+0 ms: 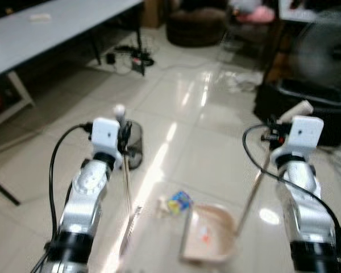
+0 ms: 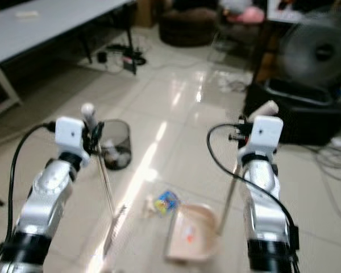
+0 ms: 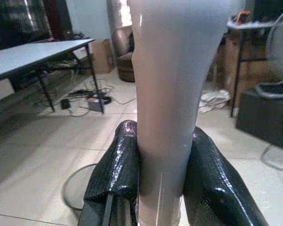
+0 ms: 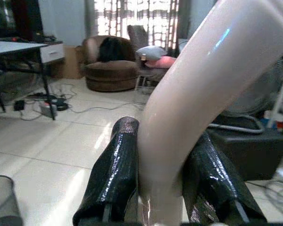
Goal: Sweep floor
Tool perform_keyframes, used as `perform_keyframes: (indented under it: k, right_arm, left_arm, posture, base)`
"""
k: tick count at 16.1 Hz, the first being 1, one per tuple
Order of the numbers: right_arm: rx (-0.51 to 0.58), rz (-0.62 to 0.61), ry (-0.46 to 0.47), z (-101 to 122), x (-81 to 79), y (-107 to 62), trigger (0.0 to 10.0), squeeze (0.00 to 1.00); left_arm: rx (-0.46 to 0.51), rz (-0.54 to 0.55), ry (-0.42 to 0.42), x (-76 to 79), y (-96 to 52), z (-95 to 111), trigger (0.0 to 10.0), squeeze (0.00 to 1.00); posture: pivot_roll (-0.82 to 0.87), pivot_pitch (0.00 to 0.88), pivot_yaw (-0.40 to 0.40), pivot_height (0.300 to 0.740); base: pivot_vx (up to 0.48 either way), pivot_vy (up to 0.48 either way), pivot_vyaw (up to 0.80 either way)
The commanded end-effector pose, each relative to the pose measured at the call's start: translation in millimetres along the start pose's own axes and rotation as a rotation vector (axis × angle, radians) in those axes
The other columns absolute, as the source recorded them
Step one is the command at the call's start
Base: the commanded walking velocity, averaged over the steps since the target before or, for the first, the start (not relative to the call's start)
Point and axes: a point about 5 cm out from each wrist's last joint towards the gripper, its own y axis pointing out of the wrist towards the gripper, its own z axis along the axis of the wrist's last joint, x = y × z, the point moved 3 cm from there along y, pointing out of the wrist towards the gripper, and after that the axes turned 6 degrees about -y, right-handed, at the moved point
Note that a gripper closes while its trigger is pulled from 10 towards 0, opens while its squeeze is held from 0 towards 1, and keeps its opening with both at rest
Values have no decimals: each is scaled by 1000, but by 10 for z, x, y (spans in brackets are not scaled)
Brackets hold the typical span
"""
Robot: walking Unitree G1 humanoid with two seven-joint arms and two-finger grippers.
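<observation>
Glossy tiled floor (image 1: 176, 102) fills the frame as a humanoid robot sweeps, a long grey table (image 1: 40, 28) at upper left and a dark fan (image 1: 324, 51) at upper right.

Lower centre, the pink dustpan (image 1: 213, 242) rests on the tiles with only an orange-and-white sticker apparently inside, its handle (image 4: 198, 108) clamped between the right gripper's (image 4: 162, 165) black fingers at centre right. The left gripper (image 3: 162, 174) is closed on the broom handle (image 3: 172, 94), the broom head (image 1: 129, 233) down at lower left of centre. A mesh wastebasket (image 2: 115, 143) stands behind the broom. A blue-and-yellow wrapper (image 1: 179, 202) and a pale scrap lie just outside the pan's mouth, so collection looks still to be done, with emptying into the basket to follow.
</observation>
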Motion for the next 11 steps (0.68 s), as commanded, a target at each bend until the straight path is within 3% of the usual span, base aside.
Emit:
perform_keyframes:
  k: [1,3,5,11]
  right_arm:
    - [44,24,29,125,-69,4,10000,0]
    - [43,35,68,130,-93,-3,10000,0]
    - [41,34,66,128,-88,-8,10000,0]
    - [39,24,28,113,-88,6,10000,0]
  left_arm:
    - [61,-2,43,-44,27,151,10000,0]
    - [83,-14,44,-5,46,192,10000,0]
    - [87,-13,38,-3,44,195,10000,0]
    - [88,-3,44,-53,37,194,10000,0]
  posture:
    - [-24,0,28,740]
    - [-26,1,29,740]
    - [-27,3,27,740]
    - [-21,10,28,740]
  base:
    - [0,0,0]
    - [0,0,-244]
    - [0,0,-800]
    - [319,0,0]
